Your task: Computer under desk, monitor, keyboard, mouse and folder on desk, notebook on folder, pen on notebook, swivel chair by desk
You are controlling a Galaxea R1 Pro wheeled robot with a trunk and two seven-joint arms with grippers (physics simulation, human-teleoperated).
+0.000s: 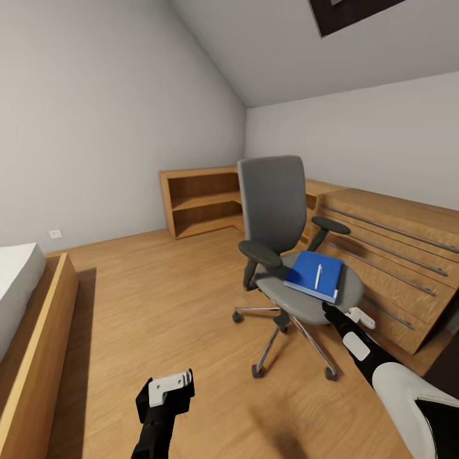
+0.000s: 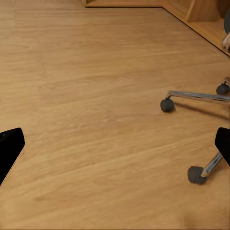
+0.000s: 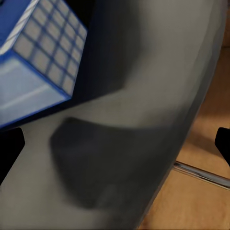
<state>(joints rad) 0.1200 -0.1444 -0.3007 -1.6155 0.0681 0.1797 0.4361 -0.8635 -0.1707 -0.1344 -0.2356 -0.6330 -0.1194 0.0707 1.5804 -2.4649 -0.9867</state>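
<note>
Your left gripper [image 1: 171, 387] hangs spread over bare floor [image 1: 166, 306]. Your right gripper [image 1: 354, 315], jaws apart and empty, sits at the chair [image 1: 280, 223] seat's front edge; its wrist camera alone shows the folder's [image 3: 33, 62] gridded corner, the head camera alone the pen [image 1: 319, 275] on top.

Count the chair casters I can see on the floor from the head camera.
4. Under the swivel chair: one at the left, one front-left, one front-right, one under the seat's middle. A fifth may be hidden behind.
</note>
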